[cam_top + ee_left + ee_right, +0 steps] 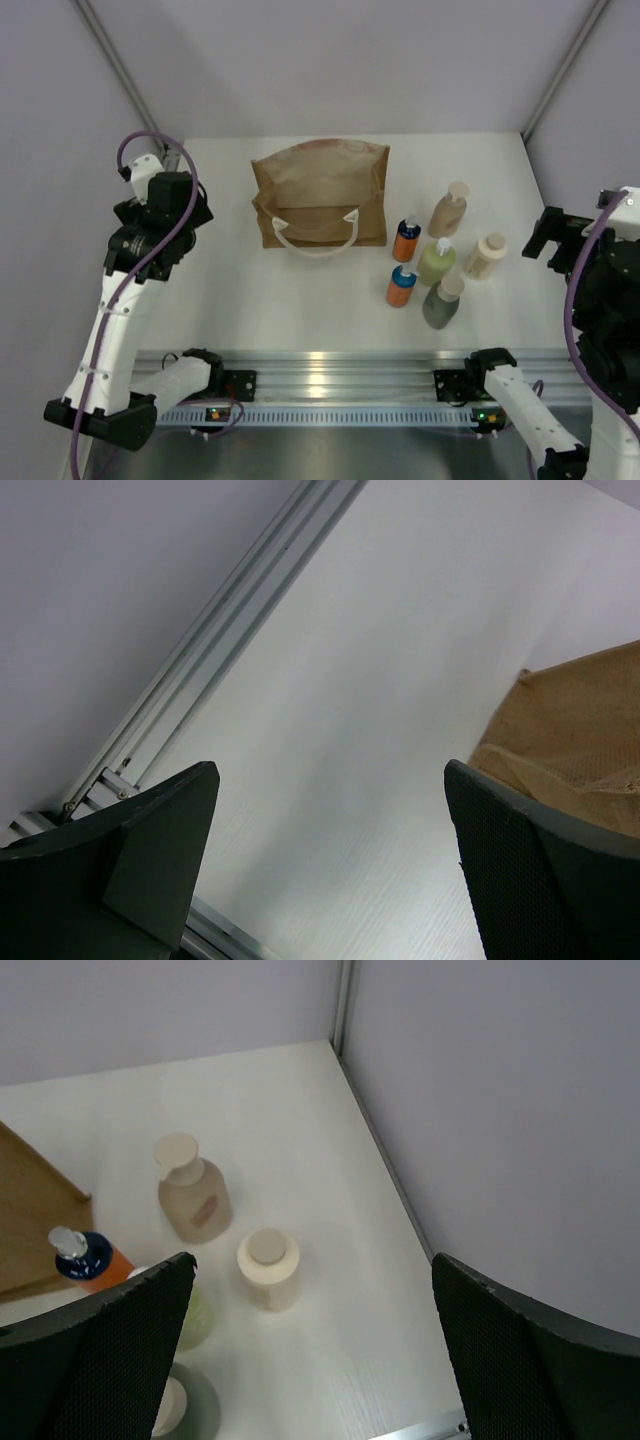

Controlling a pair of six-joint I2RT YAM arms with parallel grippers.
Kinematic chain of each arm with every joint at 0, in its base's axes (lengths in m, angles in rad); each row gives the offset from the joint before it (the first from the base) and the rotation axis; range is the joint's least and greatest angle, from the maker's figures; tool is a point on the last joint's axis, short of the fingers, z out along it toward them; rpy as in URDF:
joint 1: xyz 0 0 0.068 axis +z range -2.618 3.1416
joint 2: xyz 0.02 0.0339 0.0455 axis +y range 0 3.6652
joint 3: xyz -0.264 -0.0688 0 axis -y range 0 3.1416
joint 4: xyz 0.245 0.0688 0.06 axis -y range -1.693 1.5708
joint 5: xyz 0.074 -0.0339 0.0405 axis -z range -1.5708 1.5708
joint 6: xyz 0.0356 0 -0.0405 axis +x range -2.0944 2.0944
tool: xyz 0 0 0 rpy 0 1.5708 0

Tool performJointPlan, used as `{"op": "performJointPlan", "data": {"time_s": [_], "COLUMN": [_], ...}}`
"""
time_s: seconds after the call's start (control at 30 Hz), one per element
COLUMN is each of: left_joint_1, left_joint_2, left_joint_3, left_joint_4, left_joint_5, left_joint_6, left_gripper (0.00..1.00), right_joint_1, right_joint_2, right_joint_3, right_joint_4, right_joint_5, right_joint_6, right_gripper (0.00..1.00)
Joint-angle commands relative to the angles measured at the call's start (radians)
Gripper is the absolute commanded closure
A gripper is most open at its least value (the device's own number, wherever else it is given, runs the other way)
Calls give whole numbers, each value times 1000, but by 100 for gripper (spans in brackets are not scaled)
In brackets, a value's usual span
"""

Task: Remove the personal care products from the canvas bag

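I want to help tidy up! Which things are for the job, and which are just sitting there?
For the job: canvas bag, far orange bottle, near orange bottle, yellow-green bottle, tan bottle, cream bottle, grey-green bottle.
Just there: table, metal rail.

left gripper [330, 780] and right gripper [312, 1265] hang raised, jaws spread wide apart.

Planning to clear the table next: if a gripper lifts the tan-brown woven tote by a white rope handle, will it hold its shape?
Probably not: the tan-brown woven fabric tote stands open, but it would likely sag and fold. It looks thin and unfilled, so probably light. The white looped rope handles lie limp, so it may swing.
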Motion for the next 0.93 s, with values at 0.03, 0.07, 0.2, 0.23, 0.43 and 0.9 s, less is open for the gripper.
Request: {"op": "performJointPlan", "data": {"time_s": [0.03, 0.07, 0.2, 0.23, 0.43, 0.9], "left_joint_1": [5, 3, 0, -2, -11, -15], "left_joint_2": [8, 26, 42, 45, 49, 26], "left_joint_3": [32, 45, 69, 69, 63, 53], "left_joint_4": [14, 13, 22, 23, 23, 23], "left_joint_5": [-46, -47, -42, -40, -39, -62], "left_joint_6": [-3, 5, 9, 15, 31, 41], "left_gripper": [1, 2, 2, 1, 1, 1], "right_joint_1": [10, 10, 10, 10, 10, 10], "right_joint_2": [37, 39, 14, 11, 23, 56], "right_joint_3": [-45, -51, -74, -79, -93, -76], "right_joint_4": [-69, -69, -48, -42, -15, 31], "right_joint_5": [-58, -55, -51, -49, -37, 8], "right_joint_6": [65, 90, 117, 121, 150, 137], "right_gripper": [0, 1, 0, 0, 0, 1]}}
